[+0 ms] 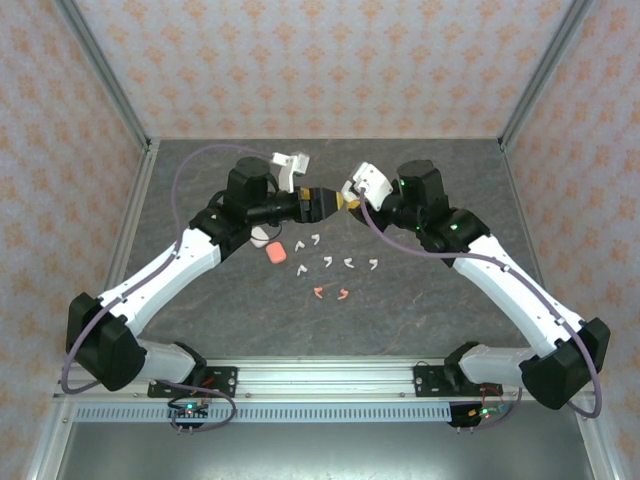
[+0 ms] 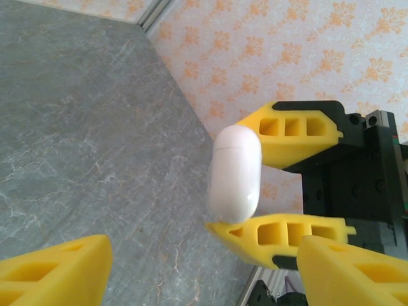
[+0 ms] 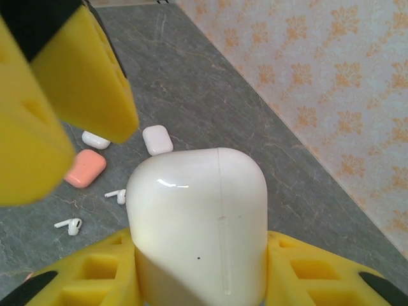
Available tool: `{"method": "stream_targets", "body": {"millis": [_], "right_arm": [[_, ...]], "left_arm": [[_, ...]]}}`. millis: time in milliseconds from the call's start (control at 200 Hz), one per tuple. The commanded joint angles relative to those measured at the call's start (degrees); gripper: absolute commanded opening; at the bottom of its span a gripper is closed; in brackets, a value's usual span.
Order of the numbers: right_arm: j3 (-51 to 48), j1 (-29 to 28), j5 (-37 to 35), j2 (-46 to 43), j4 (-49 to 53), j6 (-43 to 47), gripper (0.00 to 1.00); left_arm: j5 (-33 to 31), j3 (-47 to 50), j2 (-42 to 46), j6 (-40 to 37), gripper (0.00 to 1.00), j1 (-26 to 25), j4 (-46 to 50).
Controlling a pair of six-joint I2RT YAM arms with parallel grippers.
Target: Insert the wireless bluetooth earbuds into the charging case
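A white charging case (image 3: 197, 217) with its lid closed is held above the table, and my right gripper (image 3: 201, 261) is shut on its lid and base ends. The left wrist view shows the same case (image 2: 234, 173) between the right gripper's yellow fingers (image 2: 287, 134). My left gripper (image 2: 204, 271) is open, facing the case from close by, with nothing between its fingers. In the top view both grippers, left (image 1: 328, 203) and right (image 1: 348, 199), meet tip to tip mid-table. Several white earbuds (image 1: 327, 262) and two salmon-pink earbuds (image 1: 343, 293) lie on the table in front of them.
A salmon-pink case (image 1: 275, 250) and a white case (image 1: 260, 240) lie under the left arm's forearm. In the right wrist view a second small white case (image 3: 157, 139) lies behind the pink case (image 3: 84, 168). Patterned walls enclose the grey table (image 1: 430, 300).
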State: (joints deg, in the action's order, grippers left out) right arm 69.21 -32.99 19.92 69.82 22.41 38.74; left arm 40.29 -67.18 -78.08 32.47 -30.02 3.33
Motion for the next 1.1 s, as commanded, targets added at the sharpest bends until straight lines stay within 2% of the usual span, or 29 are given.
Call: {"method": "stream_targets", "body": {"millis": [0,255,746,791,1001,1096], "right_arm": [[-0.7,-0.6,1.8,-1.5,-1.2,0.8,0.40],[-0.7,-1.0,1.8,-1.5,-1.3,1.2,0.40],[0.6,-1.2,1.1,-0.3,0.7,0.5,0.42],[1.5,-1.1,1.0,0.2,2.2,0.1,0.45],[2.4,-0.4,2.6,-0.4,7.4,-3.8,0.79],[1.3,2.1,7.4,-1.6,8.5,-7.6,0.89]], "left_arm": [[1.6,-2.9,-0.7,-0.8,0.74,-0.9,-1.7],[2.1,-5.0,-3.8,-0.1,0.62,-2.4,-2.3],[3.9,-6.7,-5.8,-1.5,0.21,-3.4,-0.1],[3.2,-6.6,-5.5,-3.5,0.20,-3.4,0.3],[-2.5,-3.9,-2.8,-6.1,0.10,-3.4,-0.8],[-4.7,-1.9,-1.7,-8.1,0.04,-3.4,-3.8]]}}
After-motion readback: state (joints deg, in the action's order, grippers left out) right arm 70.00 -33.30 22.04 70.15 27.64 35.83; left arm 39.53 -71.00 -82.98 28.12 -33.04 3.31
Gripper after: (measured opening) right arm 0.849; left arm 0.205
